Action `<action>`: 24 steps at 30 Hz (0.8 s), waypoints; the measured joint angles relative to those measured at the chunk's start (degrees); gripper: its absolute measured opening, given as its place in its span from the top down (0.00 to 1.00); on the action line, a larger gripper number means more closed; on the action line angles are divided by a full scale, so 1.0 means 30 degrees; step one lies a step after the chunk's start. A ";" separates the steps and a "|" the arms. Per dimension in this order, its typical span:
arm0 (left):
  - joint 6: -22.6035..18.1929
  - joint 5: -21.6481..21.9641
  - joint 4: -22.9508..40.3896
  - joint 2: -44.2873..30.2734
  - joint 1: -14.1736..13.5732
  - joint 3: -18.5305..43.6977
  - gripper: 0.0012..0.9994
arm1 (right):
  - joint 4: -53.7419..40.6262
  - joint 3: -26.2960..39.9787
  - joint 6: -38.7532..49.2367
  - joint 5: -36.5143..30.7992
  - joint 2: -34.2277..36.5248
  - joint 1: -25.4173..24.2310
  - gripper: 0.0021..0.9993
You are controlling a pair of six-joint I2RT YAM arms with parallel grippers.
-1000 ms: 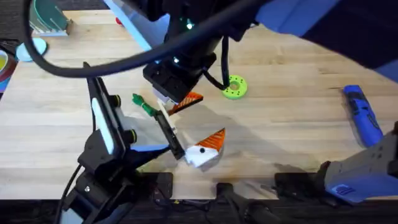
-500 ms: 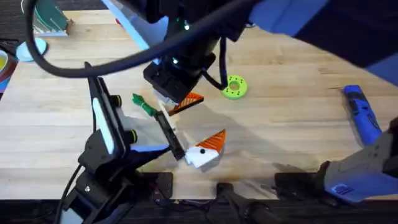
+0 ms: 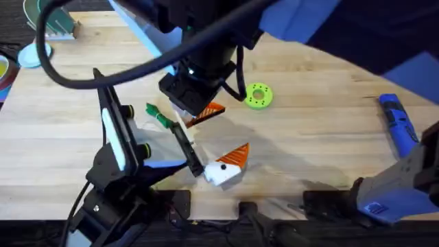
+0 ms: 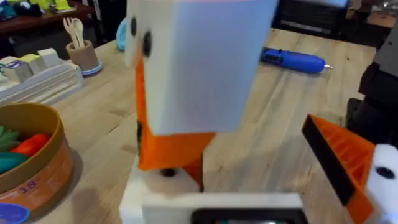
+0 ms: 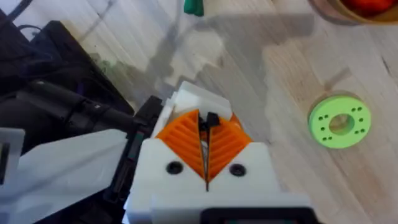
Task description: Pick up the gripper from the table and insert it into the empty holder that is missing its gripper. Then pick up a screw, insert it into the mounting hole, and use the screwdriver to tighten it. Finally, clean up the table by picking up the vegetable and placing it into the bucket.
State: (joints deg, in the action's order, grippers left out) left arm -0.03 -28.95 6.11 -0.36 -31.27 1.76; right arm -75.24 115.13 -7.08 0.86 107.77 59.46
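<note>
R pincer (image 5: 207, 152): pads pressing together on a thin dark part, identity unclear. L pincer (image 4: 186, 149): aperture not readable, can't tell. Gripper (image 3: 208, 111): set in L arm's holder, under R pincer's tips. Screwdriver (image 3: 399, 127): resting near R edge. Bucket (image 4: 31, 162): sitting well apart. Suggest lowering slowly, staying square. Room opening toward green disc (image 3: 258, 96); L arm is crowding the other side.

My counter (image 3: 322, 137) is pale wood planks. On it lie 1 green disc (image 3: 258, 96) with a centre hole, the blue screwdriver (image 3: 399, 126) near its right edge, and the slim green vegetable (image 3: 158, 116).
</note>
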 joint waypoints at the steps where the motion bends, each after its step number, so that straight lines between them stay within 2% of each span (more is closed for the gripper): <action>1: 0.0000 0.0000 0.0000 0.0000 0.0000 0.0000 0.01 | -0.0121 0.0000 -0.0010 0.0007 0.0000 0.0000 1.00; 24: 0.0001 0.0007 0.0000 0.0000 0.0000 0.0000 0.01 | -0.0288 -0.0036 -0.0069 0.0568 -0.0001 -0.0007 1.00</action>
State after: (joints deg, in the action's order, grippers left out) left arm -0.03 -28.93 6.11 -0.36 -31.27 1.76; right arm -76.10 115.02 -7.29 2.57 107.76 59.44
